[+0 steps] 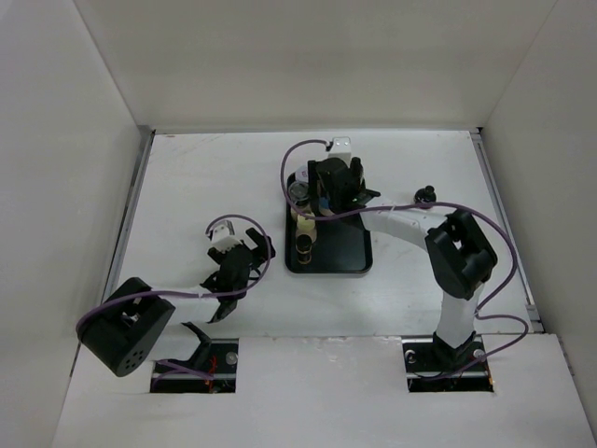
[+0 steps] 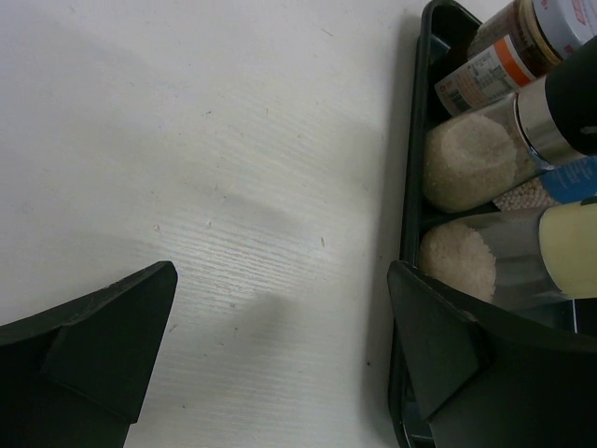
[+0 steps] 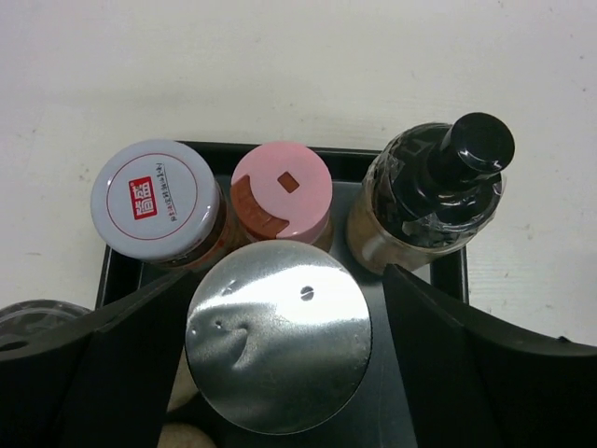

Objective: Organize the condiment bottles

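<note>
- Straddling a silver-topped can (image 3: pixel 278 350), the right gripper (image 3: pixel 289 273) has its jaws wide to either side; whether they press it, I cannot tell.
- Around the can stand a grey-capped jar (image 3: pixel 156 198) at 11 o'clock, a pink-capped bottle (image 3: pixel 283 187) at 12 and a black-capped bottle (image 3: pixel 438 196) at 1, all in the black tray (image 1: pixel 347 252).
- The left gripper (image 2: pixel 280 271) hangs over the table (image 1: pixel 205 177) at the tray's 9 o'clock, jaws spread, holding nothing.

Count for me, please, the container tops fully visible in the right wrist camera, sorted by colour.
Lavender round cap with red print: 1
Pink round cap: 1
Black narrow cap on a brown bottle: 1
Shiny silver round top, nearest the camera: 1
Total: 4
</note>
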`<state>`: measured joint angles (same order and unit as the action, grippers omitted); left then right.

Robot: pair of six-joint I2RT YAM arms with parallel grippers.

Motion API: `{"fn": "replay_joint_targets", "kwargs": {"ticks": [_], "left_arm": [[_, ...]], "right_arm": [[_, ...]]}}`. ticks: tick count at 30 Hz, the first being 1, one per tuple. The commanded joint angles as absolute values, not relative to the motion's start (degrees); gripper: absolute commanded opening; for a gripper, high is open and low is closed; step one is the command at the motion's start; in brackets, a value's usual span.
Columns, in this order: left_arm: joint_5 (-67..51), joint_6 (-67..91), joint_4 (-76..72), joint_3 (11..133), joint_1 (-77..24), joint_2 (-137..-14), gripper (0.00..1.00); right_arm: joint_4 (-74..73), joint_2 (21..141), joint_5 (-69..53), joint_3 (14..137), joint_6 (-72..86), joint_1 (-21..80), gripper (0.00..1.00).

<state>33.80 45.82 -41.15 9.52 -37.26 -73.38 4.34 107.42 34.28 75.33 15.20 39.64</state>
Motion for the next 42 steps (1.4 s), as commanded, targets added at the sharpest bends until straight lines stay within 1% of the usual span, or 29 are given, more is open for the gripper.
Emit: {"fn": "replay_joint_targets", "kwargs": {"ticks": [1, 6, 9, 13, 15, 16, 19, 23, 29, 30, 32, 34, 35, 36, 38, 42], "left_arm": [[34.1, 45.9, -44.7, 11.2, -36.3, -73.2, 1.0], [33.6, 45.9, -44.7, 11.6, -36.4, -74.2, 1.0], [33.6, 45.9, -44.7, 11.6, -36.4, -74.3, 1.0], [33.6, 45.9, -44.7, 11.7, -36.7, -74.4, 1.0], [33.6, 45.9, -44.7, 11.7, -36.8, -74.2, 1.0], [33.6, 45.9, -44.7, 11.7, -36.8, -74.1, 1.0], [33.3, 45.9, -44.8, 11.9, -36.7, -74.3, 1.0], [32.4, 45.8, -44.8, 12.5, -36.6, -75.6, 1.0], [32.2, 45.8, -44.8, 13.0, -36.4, -77.1, 1.0], [32.2, 45.8, -44.8, 13.0, -36.4, -77.1, 1.0], [32.2, 45.8, -44.8, 13.0, -36.4, -76.9, 1.0], [32.2, 45.7, -44.8, 13.0, -36.3, -77.2, 1.0], [32.2, 45.7, -44.8, 13.1, -36.3, -77.3, 1.0], [32.2, 45.7, -44.8, 13.1, -36.3, -77.3, 1.0], [32.2, 45.6, -44.8, 12.9, -36.3, -76.2, 1.0], [32.2, 45.6, -44.7, 13.0, -36.5, -76.0, 1.0]], "right_arm": [[6.5, 102.8, 33.8, 76.2, 16.3, 39.3, 0.92], [2.5, 97.5, 31.5, 75.1, 18.6, 37.5, 0.96], [2.2, 90.9, 31.0, 70.2, 20.7, 35.4, 0.96], [1.3, 82.7, 32.6, 62.6, 21.1, 29.2, 0.97], [-0.3, 80.3, 35.6, 59.3, 20.9, 25.0, 1.0], [-1.3, 79.6, 37.7, 58.0, 20.7, 22.7, 1.0], [-4.0, 79.1, 41.0, 55.4, 20.4, 16.9, 1.0], [-4.4, 81.2, 37.2, 54.7, 20.7, 12.6, 1.0], [-2.3, 88.4, 31.6, 56.9, 21.8, 9.6, 1.0], [-1.6, 89.6, 30.9, 57.4, 21.8, 9.4, 0.98], [-0.5, 91.1, 30.6, 58.1, 21.9, 9.1, 0.77], [0.3, 91.1, 30.6, 58.1, 22.1, 9.1, 0.59], [0.5, 90.4, 31.1, 57.9, 22.1, 9.2, 0.51], [1.2, 89.6, 31.8, 57.7, 22.0, 9.3, 0.46], [2.0, 86.9, 32.9, 57.4, 21.1, 10.5, 0.45], [1.8, 82.3, 32.6, 58.2, 19.5, 17.4, 0.45]]}}
